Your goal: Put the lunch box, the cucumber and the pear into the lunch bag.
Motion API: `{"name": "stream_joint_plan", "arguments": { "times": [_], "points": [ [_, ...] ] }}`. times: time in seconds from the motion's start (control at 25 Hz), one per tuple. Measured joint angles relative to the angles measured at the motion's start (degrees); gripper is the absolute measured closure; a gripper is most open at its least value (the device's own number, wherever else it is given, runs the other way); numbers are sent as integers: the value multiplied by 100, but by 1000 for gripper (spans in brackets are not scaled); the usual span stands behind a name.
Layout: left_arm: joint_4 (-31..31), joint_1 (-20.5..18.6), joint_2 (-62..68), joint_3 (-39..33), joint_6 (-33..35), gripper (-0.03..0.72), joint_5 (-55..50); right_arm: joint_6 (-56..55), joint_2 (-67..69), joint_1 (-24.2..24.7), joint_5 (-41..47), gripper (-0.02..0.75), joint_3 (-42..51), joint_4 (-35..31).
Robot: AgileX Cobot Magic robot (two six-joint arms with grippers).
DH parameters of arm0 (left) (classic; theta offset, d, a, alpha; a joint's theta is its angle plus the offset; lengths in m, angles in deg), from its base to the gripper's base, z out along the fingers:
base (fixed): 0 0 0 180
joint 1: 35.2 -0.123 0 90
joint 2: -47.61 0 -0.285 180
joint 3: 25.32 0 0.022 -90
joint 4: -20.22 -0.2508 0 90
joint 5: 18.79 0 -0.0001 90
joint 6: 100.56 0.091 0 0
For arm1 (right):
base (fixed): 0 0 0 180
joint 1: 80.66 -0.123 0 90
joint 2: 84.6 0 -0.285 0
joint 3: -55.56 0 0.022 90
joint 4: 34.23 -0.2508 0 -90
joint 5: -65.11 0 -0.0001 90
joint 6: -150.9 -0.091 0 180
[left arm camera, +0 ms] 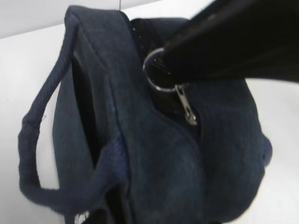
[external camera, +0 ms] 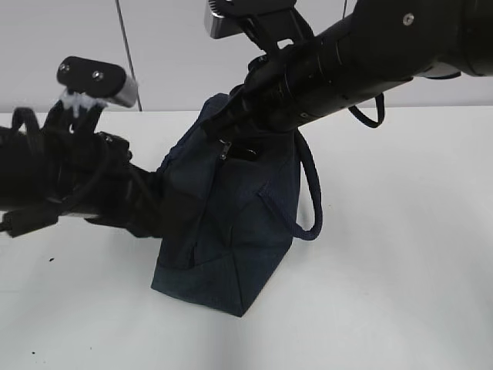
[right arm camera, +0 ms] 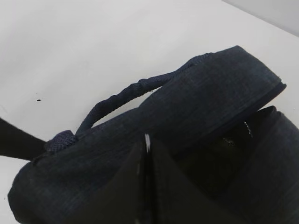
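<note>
The dark blue lunch bag (external camera: pixel 231 223) stands on the white table (external camera: pixel 400 270). The right gripper (right arm camera: pixel 145 186) reaches down to the top of the bag, and its two black fingers are pinched shut on the metal ring (left arm camera: pixel 156 70) of the zipper. The left arm is beside the bag. Its gripper stands part open.

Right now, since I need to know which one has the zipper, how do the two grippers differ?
The right gripper sits at the top of the bag; the left gripper sits low against its side. The right's jaws are shut on the ring pull; the left's jaws are part open. Both are black and at the bag.
</note>
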Motion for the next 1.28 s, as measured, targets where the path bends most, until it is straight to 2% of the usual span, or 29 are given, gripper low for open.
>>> {"name": "stream_joint_plan", "arguments": {
  "times": [0.12, 0.24, 0.32, 0.4, 0.8, 1.04, 1.28],
  "points": [
    [158, 0, 307, 386, -3, 325, -90, 0, 0, 0, 12, 732, 0, 0],
    [200, 0, 629, 651, -7, 476, -363, 0, 0, 8, 12, 732, 0, -20],
    [213, 0, 804, 715, -19, 617, -442, 2, 0, 13, 21, 732, 0, -22],
    [230, 0, 845, 726, -21, 676, -485, 2, 0, 13, 103, 732, -70, -32],
    [174, -17, 581, 733, -133, 701, -693, -9, 75, 267, 558, 732, -528, -8],
    [-361, -17, 575, 789, -656, 703, -783, -77, 94, 614, 883, 732, -529, -233],
    [-907, -17, 569, 831, -1155, 703, -928, -86, 117, 714, 1017, 732, -529, -285]
  ]
}}
